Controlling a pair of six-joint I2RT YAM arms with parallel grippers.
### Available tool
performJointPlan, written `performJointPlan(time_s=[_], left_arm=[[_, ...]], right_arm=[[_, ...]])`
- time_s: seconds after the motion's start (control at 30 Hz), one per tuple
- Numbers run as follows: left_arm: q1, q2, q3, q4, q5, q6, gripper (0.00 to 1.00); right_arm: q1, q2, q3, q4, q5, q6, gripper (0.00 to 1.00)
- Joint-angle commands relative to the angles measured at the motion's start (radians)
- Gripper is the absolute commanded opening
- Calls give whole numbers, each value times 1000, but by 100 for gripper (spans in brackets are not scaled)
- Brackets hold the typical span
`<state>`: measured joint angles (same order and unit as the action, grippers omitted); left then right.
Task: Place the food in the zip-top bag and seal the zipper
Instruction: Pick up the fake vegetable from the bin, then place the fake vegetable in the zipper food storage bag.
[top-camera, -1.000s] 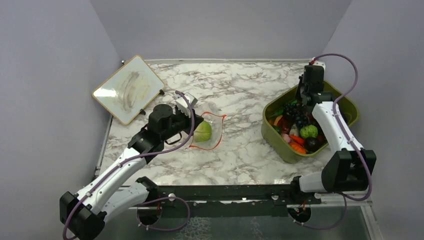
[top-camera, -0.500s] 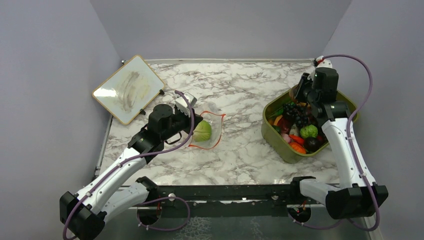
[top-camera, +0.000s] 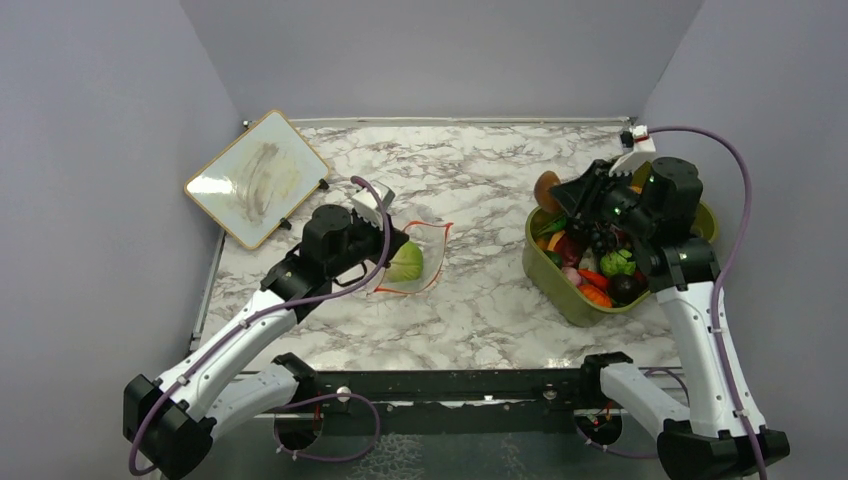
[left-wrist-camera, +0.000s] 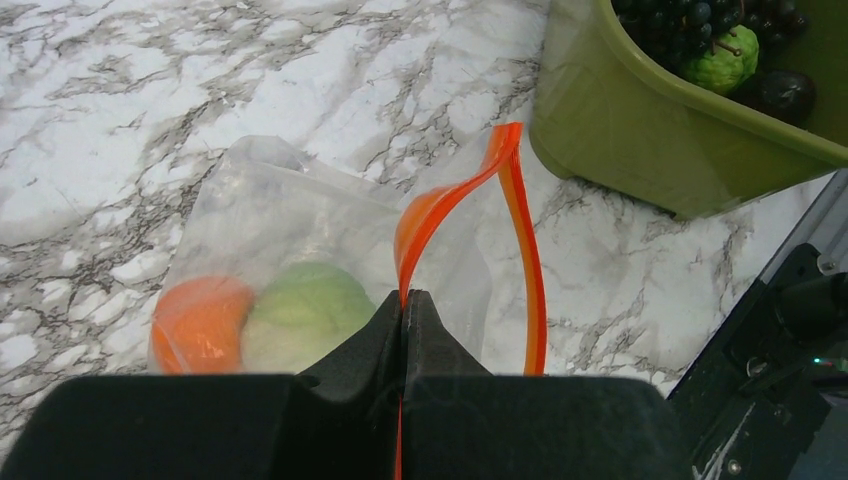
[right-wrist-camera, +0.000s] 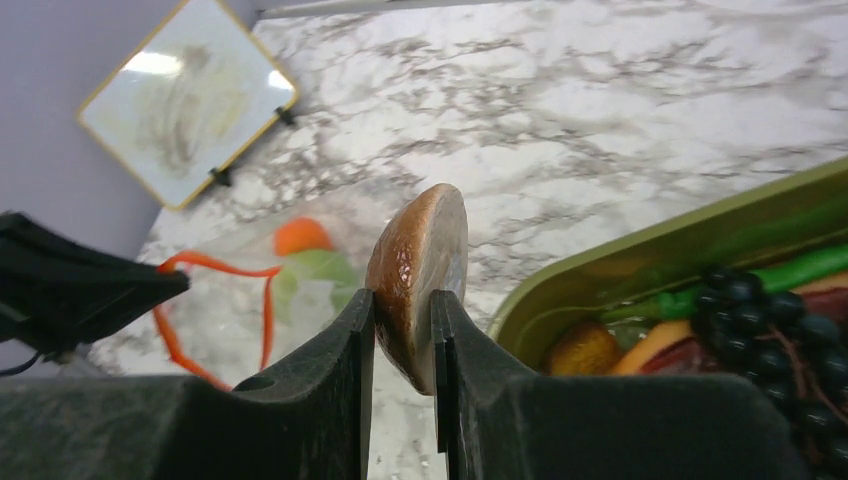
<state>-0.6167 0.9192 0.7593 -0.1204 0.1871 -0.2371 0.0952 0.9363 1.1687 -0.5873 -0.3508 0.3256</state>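
The clear zip-top bag (top-camera: 415, 262) lies on the marble table, its mouth held open. My left gripper (left-wrist-camera: 404, 300) is shut on the red-orange zipper (left-wrist-camera: 515, 215) strip, also seen from above (top-camera: 388, 246). Inside the bag are a light-green cabbage ball (left-wrist-camera: 305, 315) and an orange piece (left-wrist-camera: 198, 322). My right gripper (right-wrist-camera: 402, 300) is shut on a brown round piece (right-wrist-camera: 420, 265) and holds it above the left rim of the olive-green bin (top-camera: 545, 268); it shows from above (top-camera: 547, 190). Dark purple grapes (top-camera: 603, 232) lie in the bin.
The bin at the right holds several more toy fruits and vegetables, among them a green ball (top-camera: 618, 263). A small framed whiteboard (top-camera: 256, 177) lies at the back left. Grey walls enclose the table. A black rail (top-camera: 450, 385) runs along the near edge.
My right gripper has risen out of the bin with the brown round piece and swung left over the bin's rim. My left gripper stays on the zipper strip, bag mouth slightly lifted.
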Motion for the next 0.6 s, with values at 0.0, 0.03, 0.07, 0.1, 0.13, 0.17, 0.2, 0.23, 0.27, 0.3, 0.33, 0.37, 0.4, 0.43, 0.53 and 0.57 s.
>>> performJointPlan(time_s=[0.0,0.03,0.07,0.1,0.13,0.17,0.2,0.23,0.27,0.3,0.33,0.37,0.4,0.43,0.53,0.57], left_arm=[[-2,32,74,9,2,-76,0],[-2,41,84,1,-5,-86,0],[-2,50,91,-2,-12,-96,0],[-3,58,98,-2,-17,-106,0],[-2,66,102,1,-23,-116,0],[-2,72,105,5,-28,-126,0],[-3,77,109,9,-31,-135,0],[-2,84,112,12,-34,-143,0],[-1,89,118,14,-35,-154,0],[-2,95,122,15,-36,-163,0],[0,99,126,17,-37,-172,0],[0,103,129,19,-37,-178,0],[0,107,130,22,-37,-183,0],[0,111,130,22,-36,-188,0],[0,116,129,20,-18,-196,0],[0,117,127,21,-13,-198,0]], right_arm=[[40,-22,-71,111,-217,78,4],[64,-26,-84,128,-222,86,4],[88,-29,-97,145,-224,90,4],[119,-28,-108,161,-224,95,4],[150,-28,-118,177,-225,97,4],[187,-22,-126,190,-222,100,4],[223,-17,-133,204,-217,106,4],[262,-11,-141,224,-217,115,4],[302,-8,-152,252,-220,127,4],[339,-3,-165,284,-221,140,4],[379,1,-170,309,-210,152,4],[414,2,-175,332,-194,162,4],[448,4,-183,355,-180,174,4],[475,7,-192,384,-175,184,4],[538,30,-218,446,-150,196,4],[558,44,-227,453,-133,195,4]])
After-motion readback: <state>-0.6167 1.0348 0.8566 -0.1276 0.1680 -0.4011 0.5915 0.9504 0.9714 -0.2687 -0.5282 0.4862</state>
